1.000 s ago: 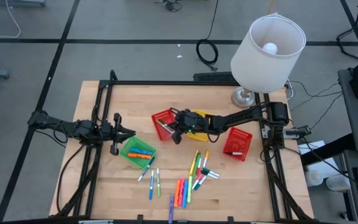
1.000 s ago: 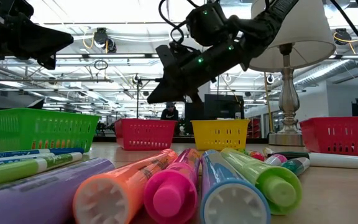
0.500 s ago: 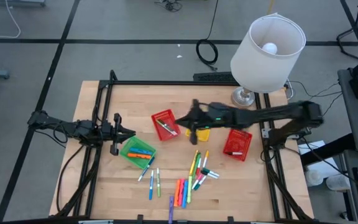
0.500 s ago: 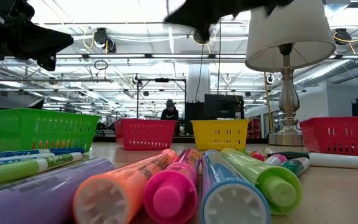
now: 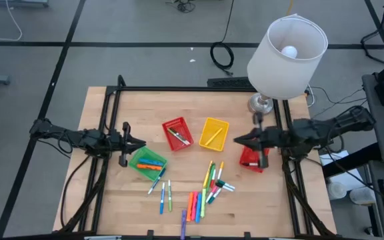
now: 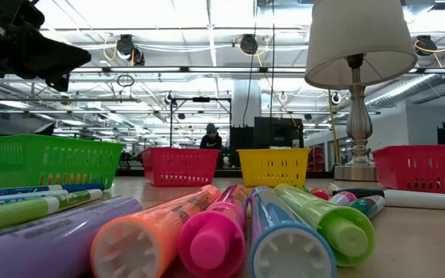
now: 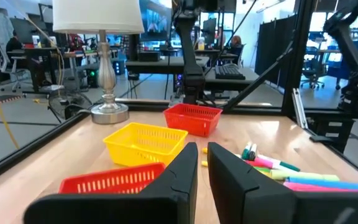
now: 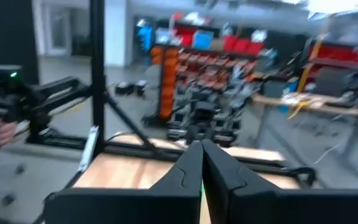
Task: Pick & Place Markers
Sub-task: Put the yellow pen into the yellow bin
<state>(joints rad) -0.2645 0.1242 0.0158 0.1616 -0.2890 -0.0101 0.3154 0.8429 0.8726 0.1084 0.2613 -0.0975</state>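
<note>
Now we see that our right arm has swung away from the middle of the bench (image 5: pixel 125 200): a second ago its hand reached over the yellow basket (image 5: pixel 214 133), and now our right hand (image 5: pixel 237 140) hangs above the far edge of the red basket at the right (image 5: pixel 249 158), fingers pressed together and empty. Our left hand (image 5: pixel 141 143) has not moved; it waits just beside the green basket (image 5: pixel 147 163), fingers a little apart with nothing between them. The loose markers (image 5: pixel 204 193) lie scattered flat on the bench, well apart from both hands, nearer the front edge. They are thin, short pens in orange, pink, green, blue and yellow. A few more markers rest inside the green basket, and one in the middle red basket (image 5: pixel 177 133).
</note>
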